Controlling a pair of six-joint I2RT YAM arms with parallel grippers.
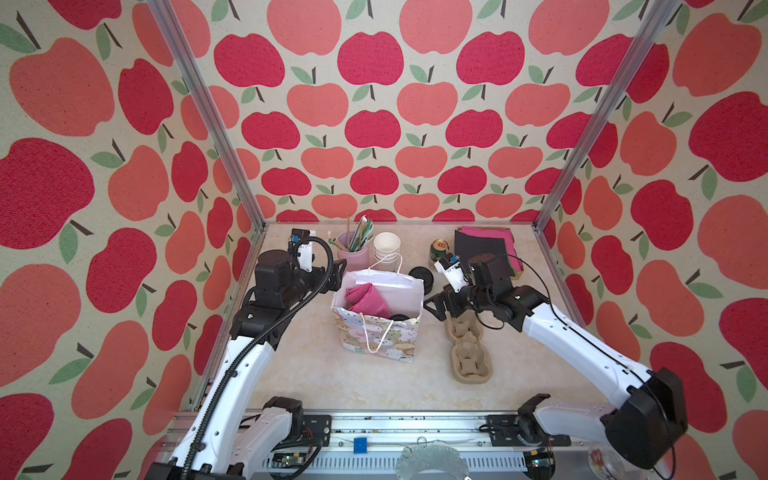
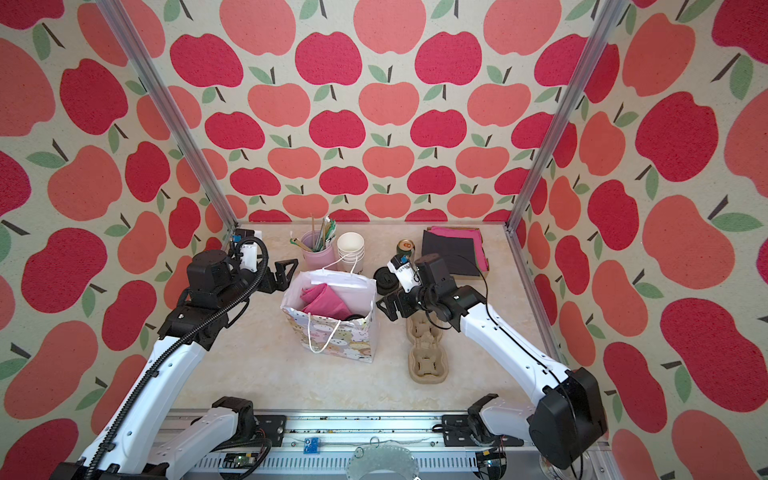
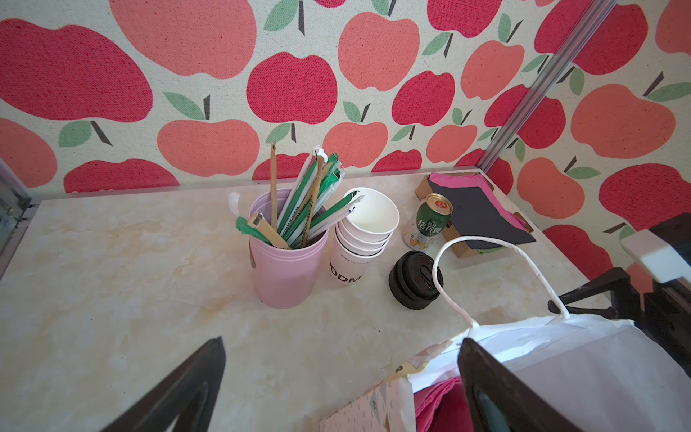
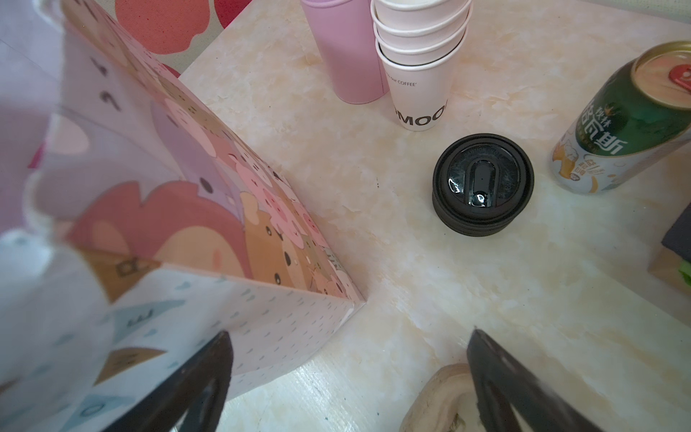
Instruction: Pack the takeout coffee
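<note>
A patterned paper gift bag (image 1: pixel 378 336) (image 2: pixel 332 336) stands open mid-table, with a pink napkin (image 1: pixel 368 297) inside. Beside the napkin a round black lid (image 1: pixel 400 317) (image 2: pixel 353 318) shows in the bag, which looks like the takeout coffee; its cup is hidden. My left gripper (image 1: pixel 336 276) (image 3: pixel 342 340) hovers open at the bag's (image 3: pixel 579 359) left rim, one finger over the mouth, holding nothing. At the bag's (image 4: pixel 187 224) right side my right gripper (image 1: pixel 434 307) (image 4: pixel 349 333) is open and empty, above the far end of the pulp cup carrier (image 1: pixel 469 353).
Behind the bag stand a pink tumbler of straws (image 1: pixel 353 249), a stack of lidless white cups (image 1: pixel 386 247), a stack of black lids (image 1: pixel 420 275) (image 4: pixel 482 187) and a green-and-gold can (image 1: pixel 439 249). A pile of black and pink napkins (image 1: pixel 486 245) lies back right.
</note>
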